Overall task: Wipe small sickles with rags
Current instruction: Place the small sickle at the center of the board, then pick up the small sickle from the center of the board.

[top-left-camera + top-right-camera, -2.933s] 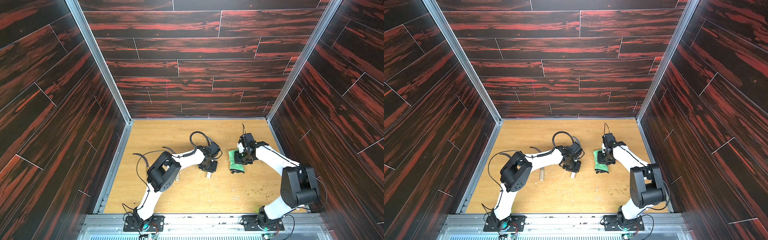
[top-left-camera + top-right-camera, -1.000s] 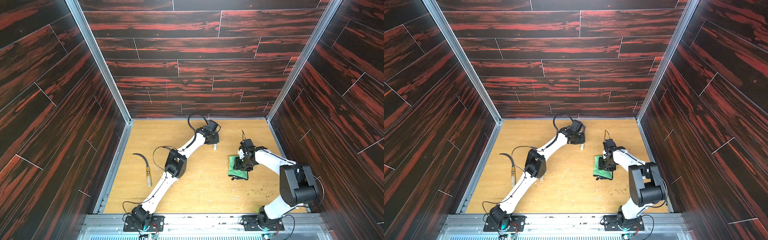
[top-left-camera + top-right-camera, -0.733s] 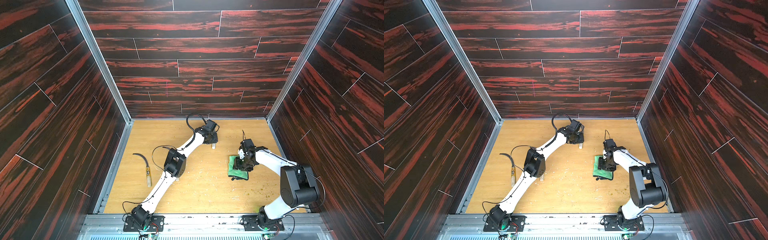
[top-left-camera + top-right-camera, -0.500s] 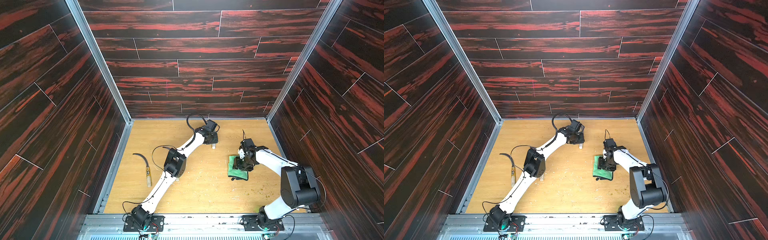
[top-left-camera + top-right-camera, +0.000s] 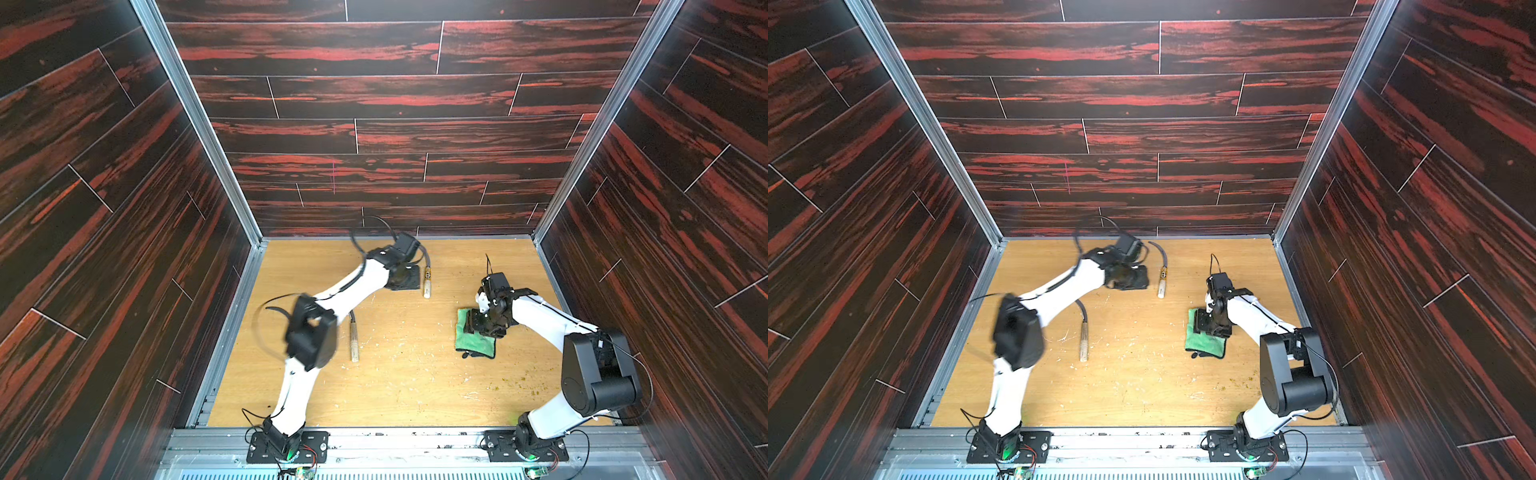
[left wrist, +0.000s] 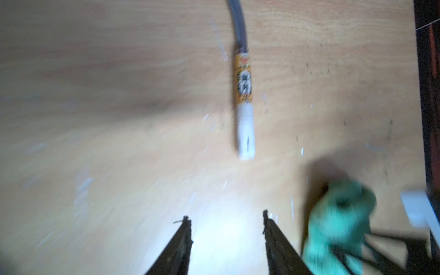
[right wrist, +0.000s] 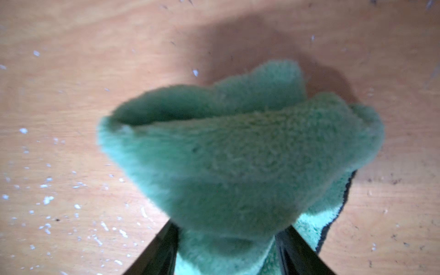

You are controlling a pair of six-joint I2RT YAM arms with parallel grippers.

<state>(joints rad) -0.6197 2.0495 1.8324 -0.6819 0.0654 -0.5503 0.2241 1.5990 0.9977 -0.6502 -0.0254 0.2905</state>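
Wooden worktop (image 6: 95,119) — left pincer (image 6: 226,215) released near a labelled sickle (image 6: 244,95); right pincer (image 7: 228,228) straddles the bunched rag (image 7: 238,154), grip unclear.

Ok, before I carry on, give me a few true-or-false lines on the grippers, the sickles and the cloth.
1. The left gripper holds a sickle. False: its jaws stand apart with nothing between them.
2. The green cloth sits bunched between the right gripper fingers. True.
3. The labelled sickle lies on top of the cloth. False: it lies apart from it on the bare table.
4. A plain sickle lies nearer the robot's base, its blade end hidden behind the left arm. True.
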